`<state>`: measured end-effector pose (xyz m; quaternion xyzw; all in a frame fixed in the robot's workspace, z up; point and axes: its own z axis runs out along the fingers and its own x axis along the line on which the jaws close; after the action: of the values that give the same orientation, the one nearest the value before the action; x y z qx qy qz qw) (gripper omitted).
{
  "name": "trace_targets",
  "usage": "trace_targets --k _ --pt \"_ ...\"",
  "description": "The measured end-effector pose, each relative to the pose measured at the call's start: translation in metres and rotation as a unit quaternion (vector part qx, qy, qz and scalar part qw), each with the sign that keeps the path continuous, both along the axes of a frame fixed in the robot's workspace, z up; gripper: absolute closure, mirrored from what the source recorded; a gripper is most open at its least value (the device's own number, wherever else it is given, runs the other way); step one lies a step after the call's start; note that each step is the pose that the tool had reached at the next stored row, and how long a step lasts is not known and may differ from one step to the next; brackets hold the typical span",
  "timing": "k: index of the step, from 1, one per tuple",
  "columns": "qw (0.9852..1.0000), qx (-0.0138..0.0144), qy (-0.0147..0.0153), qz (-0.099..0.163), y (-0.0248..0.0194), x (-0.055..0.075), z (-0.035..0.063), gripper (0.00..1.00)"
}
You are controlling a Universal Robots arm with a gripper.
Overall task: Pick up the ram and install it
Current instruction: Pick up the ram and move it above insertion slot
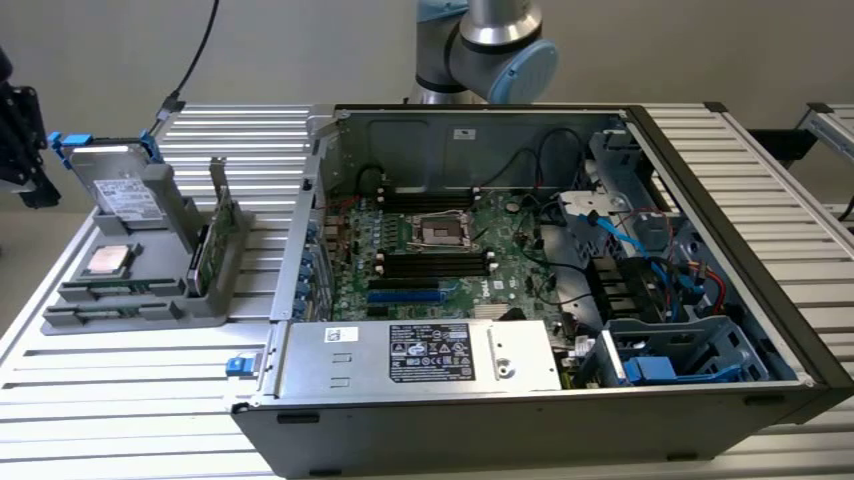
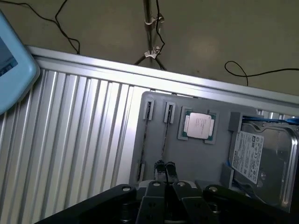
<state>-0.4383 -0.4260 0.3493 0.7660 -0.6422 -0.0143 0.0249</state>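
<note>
One hazard | gripper (image 2: 165, 167) closed, empty, over tray (image 2: 205, 158) | ram (image 2: 165, 136) stands thin, edge-up: a misaligned descent may strike it.

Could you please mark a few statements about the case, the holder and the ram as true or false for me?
1. The computer case is open, with its motherboard in sight. True.
2. The gray holder stands inside the case. False: it stands on the table, at the exterior view's left of the case.
3. A hard drive sits in the holder. True.
4. The ram is seated in the motherboard. False: it stands on edge in a slot of the holder.
5. The table is smooth wood. False: it is ribbed metal.
</note>
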Motion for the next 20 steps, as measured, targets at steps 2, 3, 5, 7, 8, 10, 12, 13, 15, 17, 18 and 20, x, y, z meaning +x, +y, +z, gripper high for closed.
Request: trace_targets --k 2,3,5,7,8,10,12,13,15,17,18,20 --pt "1.0 0.0 0.0001 0.0 0.0 0.0 0.0 0.82" --pt "1.0 0.0 0.0001 0.0 0.0 0.0 0.0 0.76" --pt "1.0 0.0 0.0002 0.0 0.0 0.0 0.0 0.7" --pt "1.0 0.0 0.0003 0.0 0.0 0.0 -0.0001 0.64" --pt "1.0 0.0 0.0003 0.0 0.0001 0.0 -0.0003 0.64" --pt "1.0 0.0 0.0004 0.0 -0.0001 0.0 -0.003 0.64" --pt "1.0 0.0 0.0005 0.0 -0.0001 0.0 -0.0067 0.64" --pt "1.0 0.0 0.0005 0.0 -0.0001 0.0 -0.0085 0.64" --pt "1.0 0.0 0.0005 0.0 -0.0002 0.0 -0.0123 0.64" --pt "1.0 0.0 0.0005 0.0 -0.0002 0.0 -0.0159 0.64" --pt "1.0 0.0 0.0005 0.0 -0.0002 0.0 -0.0176 0.64" --pt "1.0 -0.0001 0.0005 0.0 -0.0002 0.0 -0.0214 0.64"
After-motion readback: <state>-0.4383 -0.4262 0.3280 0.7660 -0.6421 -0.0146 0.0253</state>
